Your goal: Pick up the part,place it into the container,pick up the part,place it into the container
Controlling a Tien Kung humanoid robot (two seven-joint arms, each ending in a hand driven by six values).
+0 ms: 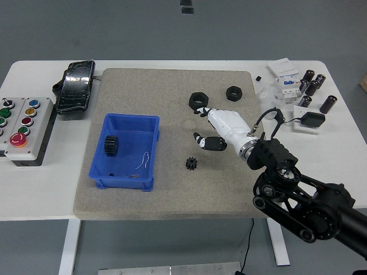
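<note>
A small black gear (191,163) lies on the grey mat (172,189), right of the blue container (150,154) holding another gear (111,145); the right hand (218,127) hovers above, fingers loosely spread, empty

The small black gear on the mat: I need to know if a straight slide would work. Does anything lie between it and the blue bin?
Nothing visible does. The small black gear lies alone on the mat, with bare mat between it and the blue bin. Only the bin's own wall has to be cleared. The right hand hovers above and beyond the gear.
</note>
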